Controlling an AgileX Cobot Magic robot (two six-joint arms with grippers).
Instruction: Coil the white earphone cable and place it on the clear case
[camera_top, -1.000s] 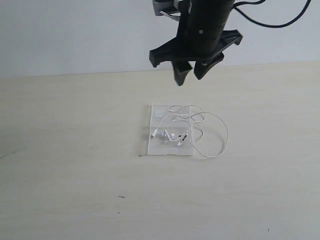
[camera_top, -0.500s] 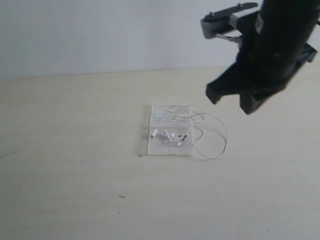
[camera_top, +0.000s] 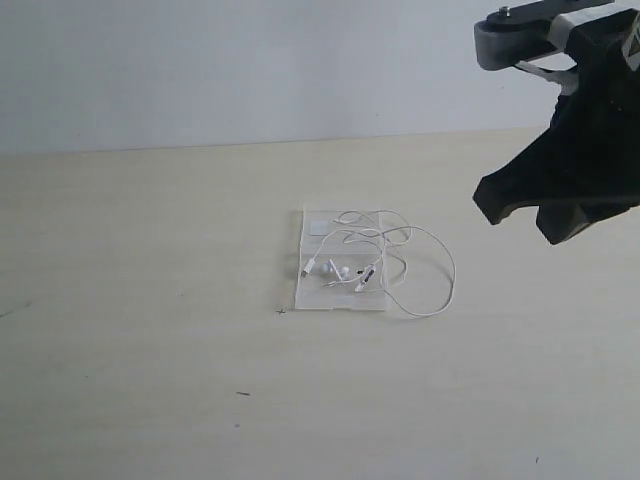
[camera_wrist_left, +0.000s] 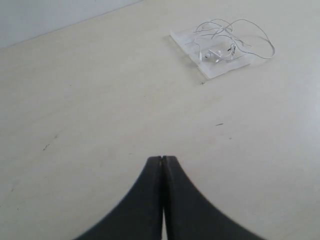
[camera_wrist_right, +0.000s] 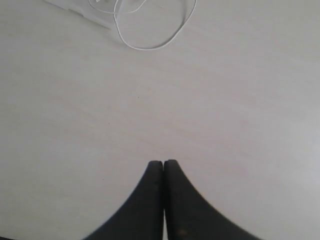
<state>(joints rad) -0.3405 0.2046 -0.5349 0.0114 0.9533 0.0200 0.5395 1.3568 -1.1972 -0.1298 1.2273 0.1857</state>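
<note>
Your left gripper (camera_wrist_left: 162, 159) is clenched on nothing, its jaws pressed together above the bare table (camera_top: 150, 320), well apart from the work. Your right gripper (camera_wrist_right: 163, 162) is also clenched and empty, hanging off to the right. The white earphone cable (camera_top: 343, 270) lies loosely tangled on the clear case (camera_top: 312, 298), with one wide loop spilling past its right edge onto the table.

No readable text, label or number anywhere.
</note>
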